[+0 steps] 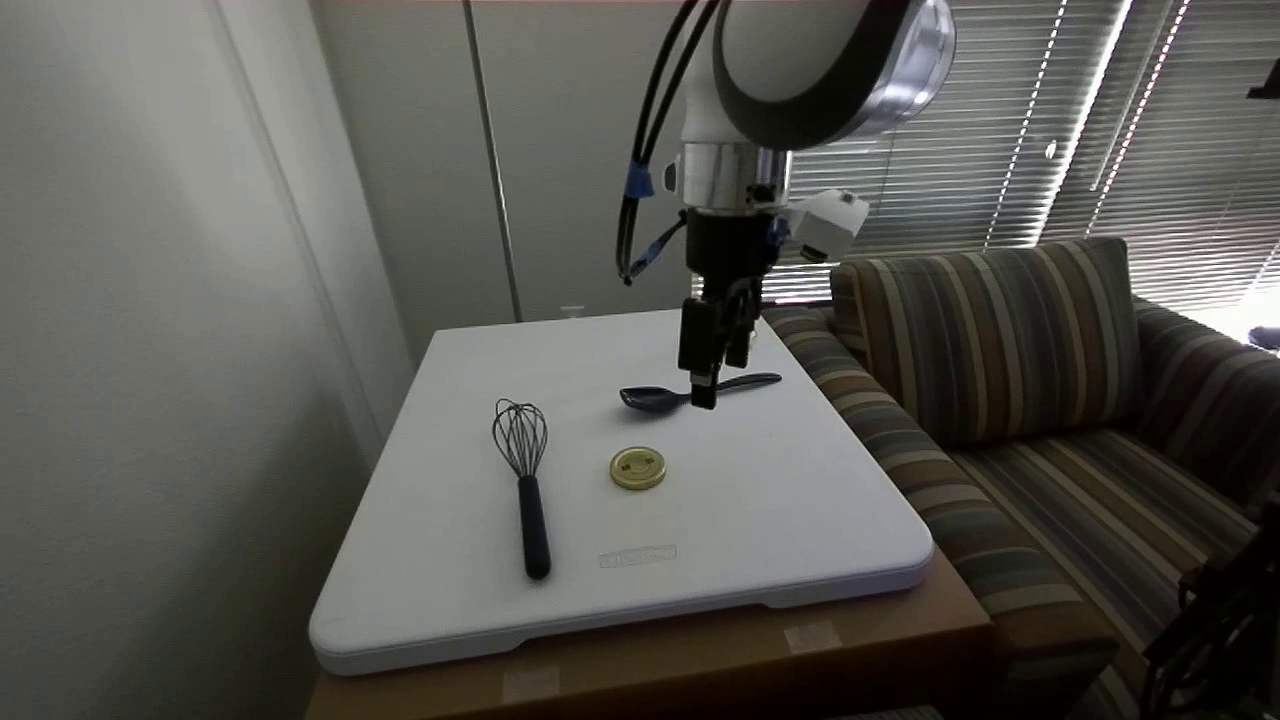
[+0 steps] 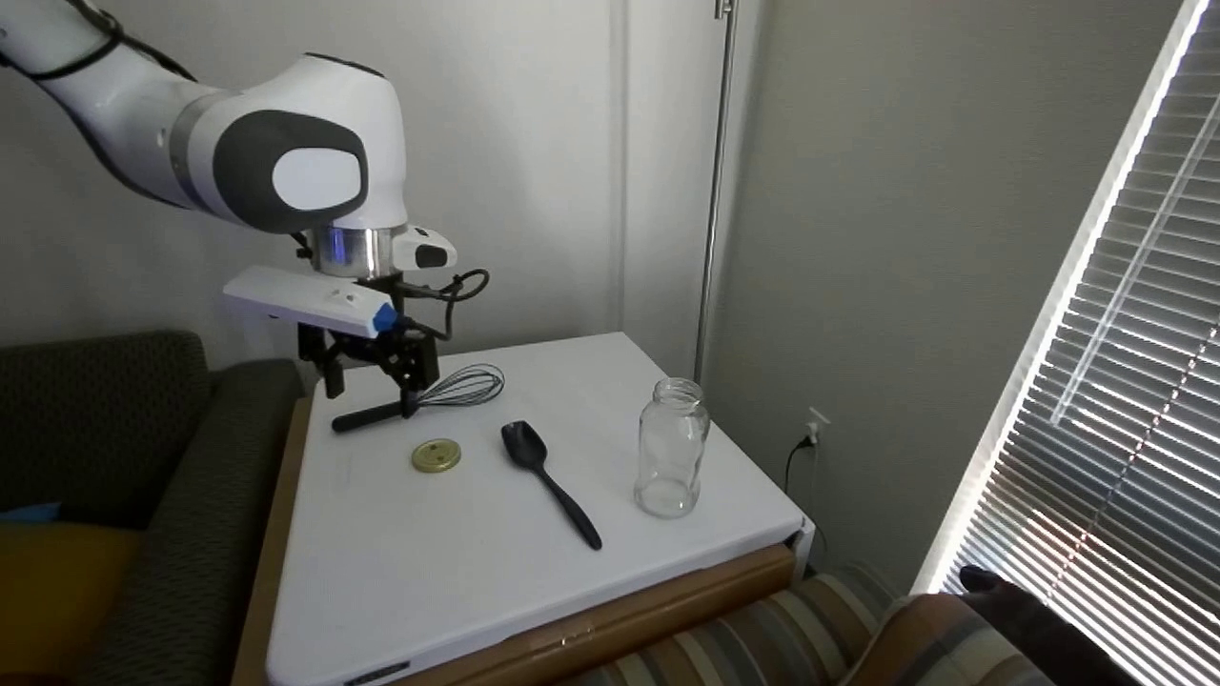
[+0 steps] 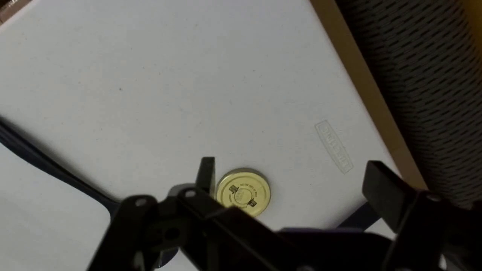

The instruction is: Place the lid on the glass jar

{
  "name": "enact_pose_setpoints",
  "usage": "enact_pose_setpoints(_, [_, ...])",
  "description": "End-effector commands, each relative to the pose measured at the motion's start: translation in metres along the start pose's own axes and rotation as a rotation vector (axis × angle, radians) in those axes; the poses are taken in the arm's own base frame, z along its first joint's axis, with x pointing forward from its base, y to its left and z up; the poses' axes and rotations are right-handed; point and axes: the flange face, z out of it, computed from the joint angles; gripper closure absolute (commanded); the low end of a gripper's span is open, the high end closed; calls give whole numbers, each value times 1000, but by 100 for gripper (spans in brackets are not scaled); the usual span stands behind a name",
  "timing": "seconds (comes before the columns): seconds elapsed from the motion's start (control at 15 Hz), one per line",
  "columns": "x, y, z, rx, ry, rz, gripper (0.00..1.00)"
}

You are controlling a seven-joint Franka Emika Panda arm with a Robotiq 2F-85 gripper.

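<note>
The step in hand is apparently picking up the lid (image 3: 244, 194), which is lying flat on the desk (image 3: 173, 101), printed face pointing up. The claw (image 3: 292, 180) is hanging above the desk; its fingers (image 3: 382, 192) are standing wide apart and are gripping nothing. In the wrist view, the lid is showing inside the gap but close to the 9 o'clock finger, so the grasp is probably calling for a shift toward 9 o'clock. Correct technique is centring first, then lowering squarely and stopping at the rim: the lid is looking thin, and overtravel is risking a knock on the desk.

In an exterior view, the jar (image 2: 670, 453) is standing upright and uncovered at 3 o'clock from the lid. The spoon (image 2: 550, 482) is lying between them; a low carry is risking a snag, so a raised path should be serving better. In an exterior view, the whisk (image 1: 530, 495) is lying at 9 o'clock from the lid.
</note>
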Motion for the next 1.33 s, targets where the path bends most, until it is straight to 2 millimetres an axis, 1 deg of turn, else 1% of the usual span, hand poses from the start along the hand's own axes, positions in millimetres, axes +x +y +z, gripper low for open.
enact_pose_setpoints(0.0, [36, 21, 32, 15, 66, 9, 0])
enact_pose_setpoints(0.07, [46, 27, 42, 21, 70, 14, 0])
enact_pose_setpoints(0.27, [63, 29, 68, 52, 51, 9, 0])
enact_pose_setpoints(0.47, [79, 25, 83, 72, 51, -8, 0])
enact_pose_setpoints(0.67, [94, 17, 95, 51, 50, -13, 0])
enact_pose_setpoints(0.93, [103, 21, 104, -23, -4, 7, 0])
enact_pose_setpoints(1.27, [110, 18, 129, -35, -77, 6, 0])
